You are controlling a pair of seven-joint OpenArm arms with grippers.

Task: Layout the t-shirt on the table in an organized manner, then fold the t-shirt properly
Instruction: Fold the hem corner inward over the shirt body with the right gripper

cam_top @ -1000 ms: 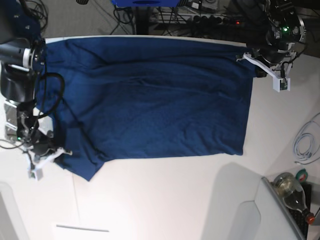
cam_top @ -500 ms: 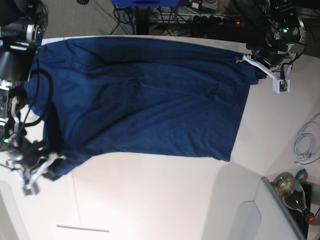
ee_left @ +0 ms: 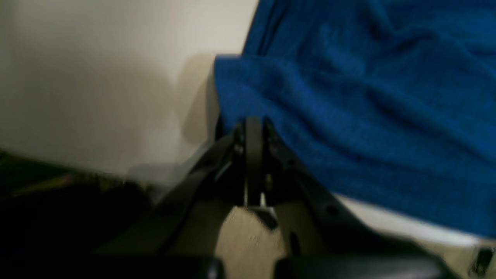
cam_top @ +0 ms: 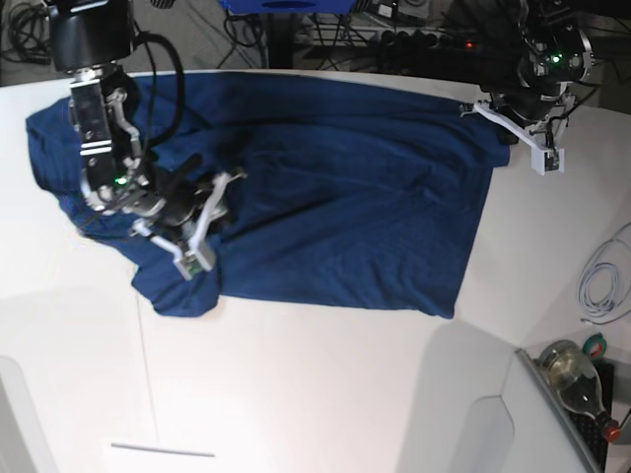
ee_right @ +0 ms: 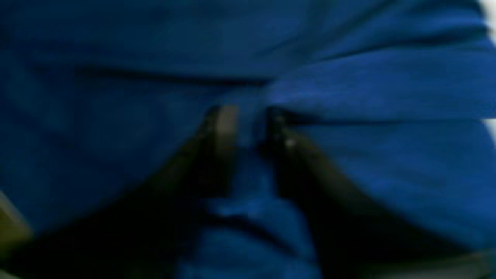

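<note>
- Left end effector [ee_left: 254,128]: pressed together, pinching the t-shirt [cam_top: 335,187] corner at 2 o'clock.
- Right end effector [ee_right: 250,128]: partly open over the fabric at 9 o'clock, arm bent over the table [cam_top: 325,394].

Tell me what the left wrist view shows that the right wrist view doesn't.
Only the left wrist view shows bare white tabletop beside a corner of the dark navy blue fabric t-shirt, with the left gripper shut on that corner's edge. Only the right wrist view shows a bunched fold of t-shirt under the partly open right gripper, with cloth filling nearly the whole frame. Both show the same blue fabric at a gripper's fingers, and both are blurred.
</note>
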